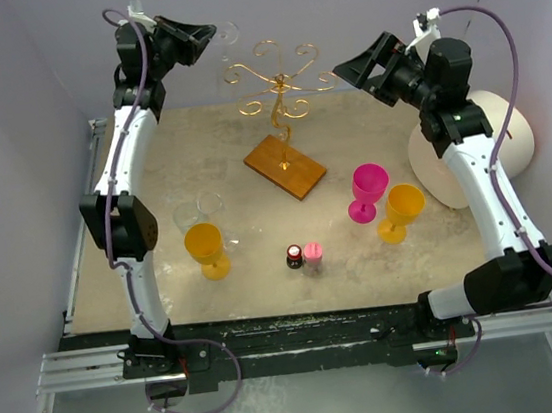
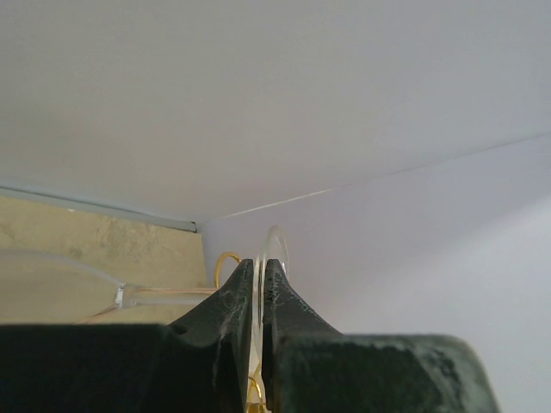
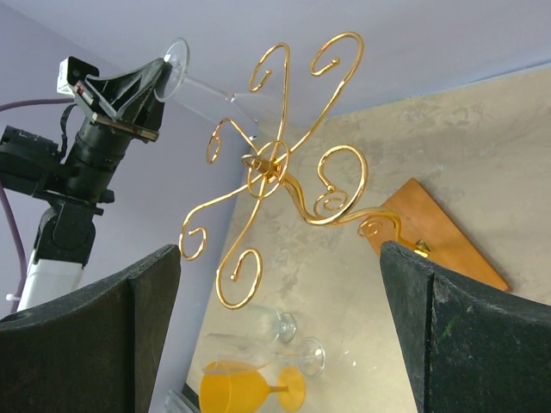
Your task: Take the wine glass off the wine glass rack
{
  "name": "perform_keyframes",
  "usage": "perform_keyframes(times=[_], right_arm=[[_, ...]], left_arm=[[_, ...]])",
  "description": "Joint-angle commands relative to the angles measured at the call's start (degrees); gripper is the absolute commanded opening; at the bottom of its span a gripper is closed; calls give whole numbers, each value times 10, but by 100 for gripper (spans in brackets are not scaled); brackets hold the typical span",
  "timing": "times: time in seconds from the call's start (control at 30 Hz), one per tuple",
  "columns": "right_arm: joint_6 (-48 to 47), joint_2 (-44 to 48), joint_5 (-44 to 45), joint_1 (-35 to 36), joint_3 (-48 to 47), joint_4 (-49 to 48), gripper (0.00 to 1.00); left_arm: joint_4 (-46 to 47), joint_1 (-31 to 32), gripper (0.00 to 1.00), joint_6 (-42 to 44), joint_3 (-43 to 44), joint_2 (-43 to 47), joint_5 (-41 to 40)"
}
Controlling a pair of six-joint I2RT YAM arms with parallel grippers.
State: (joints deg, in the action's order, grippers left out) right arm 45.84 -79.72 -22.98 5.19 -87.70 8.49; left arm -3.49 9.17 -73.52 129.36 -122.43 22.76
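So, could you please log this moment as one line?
left claw: shut on wine glass foot | right claw: open, empty | rack: upright

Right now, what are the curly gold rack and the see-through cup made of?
The rack looks like thin shiny gold metal wire: it glints and curls. Its base looks like smooth brown wood. The wine glass in the left hand is see-through: glass, maybe clear plastic.

Pink goblet (image 1: 368, 190) beside yellow goblet (image 1: 403, 209); another yellow goblet (image 1: 206, 247)
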Motion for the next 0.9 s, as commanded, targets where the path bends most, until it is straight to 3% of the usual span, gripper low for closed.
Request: perform_keyframes(times=[0.0,0.2,0.43,0.87], right_arm=[[-24,28,12,-3,0,-1,100],[-37,33,8,-3,2,6,100],[-55,34,9,-3,5,14,100],[-87,7,-41,10,2,-6,100]], left_arm=[[37,-26,0,-5,12,40,16],[26,-66,0,-8,13,55,50],[21,-141,0,-9,-47,133,84],[31,-260,0,-22,-307,374,172]])
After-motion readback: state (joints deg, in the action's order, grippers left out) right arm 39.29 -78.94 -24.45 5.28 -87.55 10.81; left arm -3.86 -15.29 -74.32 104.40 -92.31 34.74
